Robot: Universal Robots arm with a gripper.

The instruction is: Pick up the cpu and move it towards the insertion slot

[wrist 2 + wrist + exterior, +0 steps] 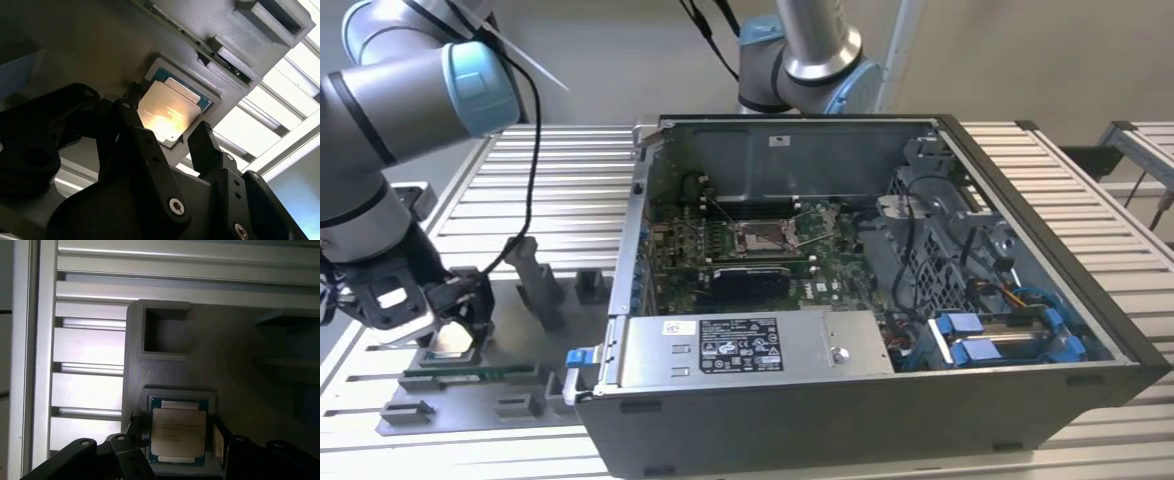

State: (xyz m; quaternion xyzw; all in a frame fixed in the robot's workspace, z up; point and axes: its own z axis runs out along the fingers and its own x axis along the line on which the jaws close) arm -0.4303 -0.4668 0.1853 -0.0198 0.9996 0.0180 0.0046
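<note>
Gripper [443, 325] hangs at the exterior view's left, jaws spread just wider than the cpu [167, 110], holding nothing. The chip lies in a grey holder [225, 350]; it looks light, stiff and delicate, best pinched by opposite rims. The insertion slot [761, 237] lies well right.

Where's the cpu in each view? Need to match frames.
Exterior view: cpu on the grey fixture, at the exterior view's left, outside the computer case.
Second wrist view: cpu seated in the grey fixture.
First wrist view: cpu near an empty square pocket.
Shared landmark: the grey fixture.
</note>
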